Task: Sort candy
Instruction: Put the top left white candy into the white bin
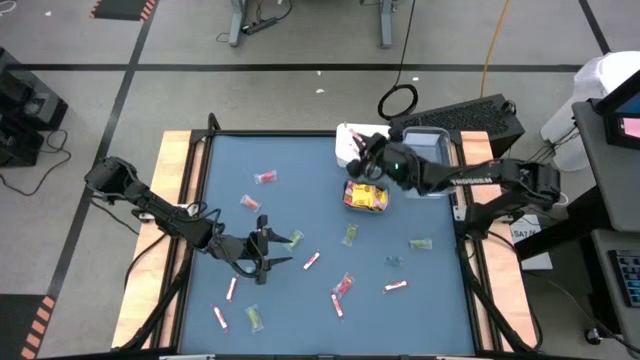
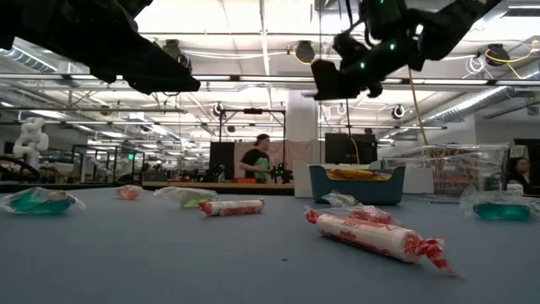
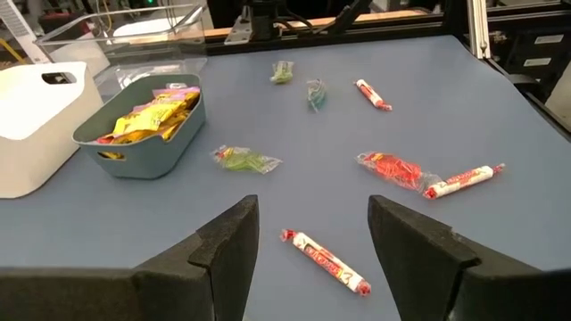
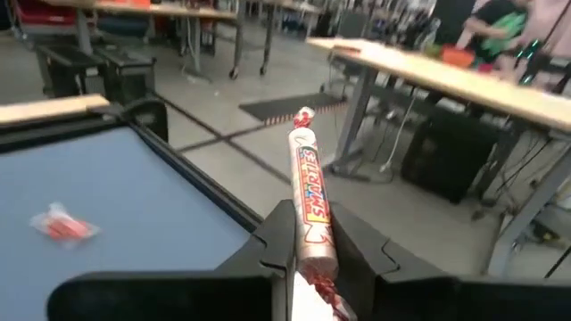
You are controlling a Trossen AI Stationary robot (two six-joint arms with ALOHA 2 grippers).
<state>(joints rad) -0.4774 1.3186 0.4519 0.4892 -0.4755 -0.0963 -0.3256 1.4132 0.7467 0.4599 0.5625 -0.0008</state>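
Observation:
Wrapped candy lies scattered on the blue table [image 1: 300, 215]: pink-white sticks [image 1: 311, 261], red pieces [image 1: 265, 177] and green pieces [image 1: 349, 235]. My right gripper [image 1: 357, 158] hangs above the table's far edge by the white container [image 1: 347, 135], shut on one pink-white stick [image 4: 308, 192]. My left gripper [image 3: 312, 236] stands open and low over the near left part of the table [image 1: 272, 250]. Another stick [image 3: 326, 263] lies on the table below the gap between its fingers. My right gripper pinches the pink-white stick between its two fingers at the stick's near half [image 4: 314, 245]. The stick lies along the fingers, and its free twisted end [image 4: 303, 118] juts out past the fingertips. The fingers point about level toward the table's far left, and the stick is lifted clear of the table.
A teal container [image 1: 367, 197] with yellow packets stands right of the table's middle at the back. A clear container [image 1: 432, 160] sits under the right arm. A person [image 2: 256, 159] stands far off in the room beyond the table.

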